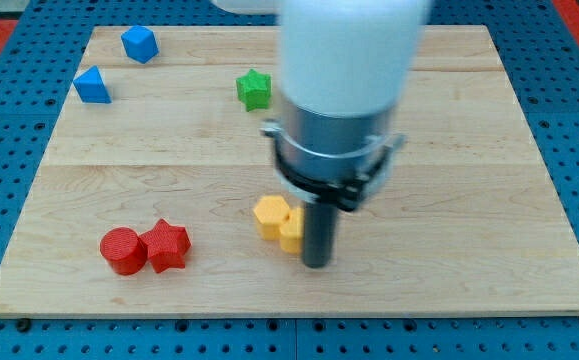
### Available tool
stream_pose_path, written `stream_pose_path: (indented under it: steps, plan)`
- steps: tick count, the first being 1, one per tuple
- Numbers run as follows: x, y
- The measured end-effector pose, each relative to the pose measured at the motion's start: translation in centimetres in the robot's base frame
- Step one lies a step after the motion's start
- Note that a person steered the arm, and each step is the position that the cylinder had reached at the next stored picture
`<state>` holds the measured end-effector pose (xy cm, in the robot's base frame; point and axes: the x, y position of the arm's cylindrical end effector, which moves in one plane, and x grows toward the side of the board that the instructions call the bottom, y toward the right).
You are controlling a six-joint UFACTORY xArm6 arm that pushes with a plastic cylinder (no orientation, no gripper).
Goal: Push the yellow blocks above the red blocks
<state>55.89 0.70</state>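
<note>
Just right of the yellow blocks [278, 221], my upright tip [316, 264].

The pale wooden board [469, 150] shows smooth grain. The small yellow, plastic-looking blocks [277, 220] appear matt, as do the red cylinder [122, 250] and red star [167, 245]. The dark rod's tip [316, 262] looks dull.

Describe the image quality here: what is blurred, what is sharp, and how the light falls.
In the camera view, the arm's white upper body looms close and soft-edged, out of focus; the rod and my tip are slightly blurred beside the yellow blocks; the red blocks, green block and blue blocks look fairly sharp; lighting is even, shadows faint, no strong glare on the wooden board.
</note>
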Motion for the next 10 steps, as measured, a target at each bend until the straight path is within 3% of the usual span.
stream_pose_path:
  steps: [1, 2, 3, 5, 6, 8, 10]
  plan:
    - [-3.6, -0.6]
    - [-3.6, 0.0]
    - [-4.4, 4.4]
    - [-7.9, 4.1]
    - [-7.9, 2.7]
    - [-6.6, -6.5]
    - [-4.9, -8.5]
